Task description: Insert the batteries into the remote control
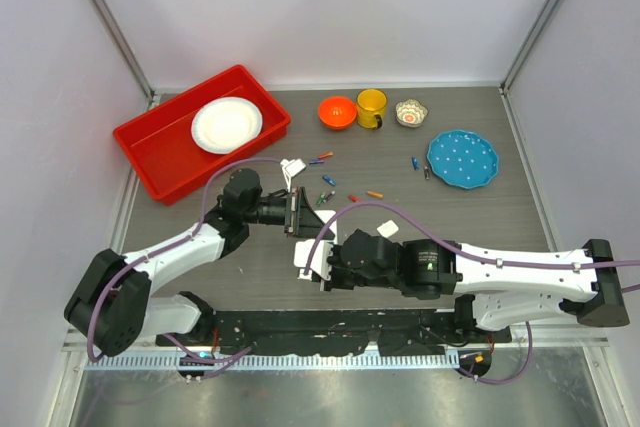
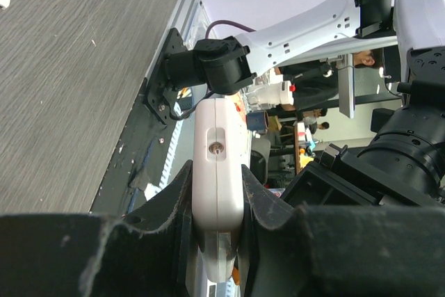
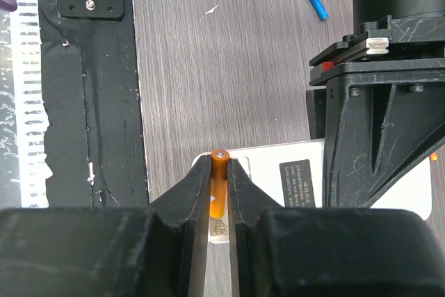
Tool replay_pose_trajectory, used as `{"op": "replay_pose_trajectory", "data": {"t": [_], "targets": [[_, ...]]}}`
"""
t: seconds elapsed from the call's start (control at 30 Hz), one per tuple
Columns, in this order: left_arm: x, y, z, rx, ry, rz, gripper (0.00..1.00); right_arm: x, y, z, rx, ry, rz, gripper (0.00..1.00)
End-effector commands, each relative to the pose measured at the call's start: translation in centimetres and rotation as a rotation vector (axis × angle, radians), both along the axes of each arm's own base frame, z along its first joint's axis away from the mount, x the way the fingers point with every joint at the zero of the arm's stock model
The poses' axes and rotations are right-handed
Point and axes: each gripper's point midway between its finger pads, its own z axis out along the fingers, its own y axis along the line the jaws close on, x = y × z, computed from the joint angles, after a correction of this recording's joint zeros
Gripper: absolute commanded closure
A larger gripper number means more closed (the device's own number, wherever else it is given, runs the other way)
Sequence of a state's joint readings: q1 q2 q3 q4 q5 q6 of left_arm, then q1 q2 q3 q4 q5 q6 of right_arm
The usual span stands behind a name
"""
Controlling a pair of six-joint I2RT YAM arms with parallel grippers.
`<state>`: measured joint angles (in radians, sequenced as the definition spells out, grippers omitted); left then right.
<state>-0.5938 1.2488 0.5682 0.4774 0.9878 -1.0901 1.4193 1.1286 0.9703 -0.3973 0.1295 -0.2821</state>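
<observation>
Top external view: the two arms meet over the near middle of the desk (image 1: 460,217), with the remote (image 1: 306,259) between them.
Left hand (image 2: 217,175): clamped on the remote, one finger on its front face, one on its back; the left wrist view shows it edge-on, pointing away from the camera.
Remote: off the desk, running from the left hand towards the arm bases. In the right wrist view its plain white back with a black label faces up.
Right hand (image 3: 219,165): fingers pressed together on an orange battery (image 3: 218,186), touching it on both sides.
Orange battery: lies along the fingers, capped end towards the wrist camera, right over the remote's back near its edge. I cannot tell whether it touches the remote.
Hand to hand: the left hand is just beside the right, on the far side of the label.
Loose batteries (image 1: 375,193): scattered on the desk beyond both hands, well apart from the remote. One blue battery lies alone at the top of the right wrist view.
Far edge: red tray (image 1: 150,162) holding a white plate (image 1: 227,124); on the desk to its right, an orange bowl (image 1: 337,111), a yellow mug (image 1: 371,107), a small bowl (image 1: 410,112) and a blue plate (image 1: 462,158).
</observation>
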Motion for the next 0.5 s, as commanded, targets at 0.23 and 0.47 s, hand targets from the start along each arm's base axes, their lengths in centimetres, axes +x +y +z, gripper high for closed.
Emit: {"op": "replay_pose_trajectory", "data": {"t": [0.23,0.47], "targets": [[0.2,-0.4,2.5,-0.045,-0.078,-0.013,1.00,0.1,-1.0,-0.7,-0.089,0.001,-0.004,0.85],[0.3,-0.4,2.7,-0.046,-0.082,-0.012,1.00,0.2,-1.6,-1.5,-0.120,0.001,-0.016,0.80]]}}
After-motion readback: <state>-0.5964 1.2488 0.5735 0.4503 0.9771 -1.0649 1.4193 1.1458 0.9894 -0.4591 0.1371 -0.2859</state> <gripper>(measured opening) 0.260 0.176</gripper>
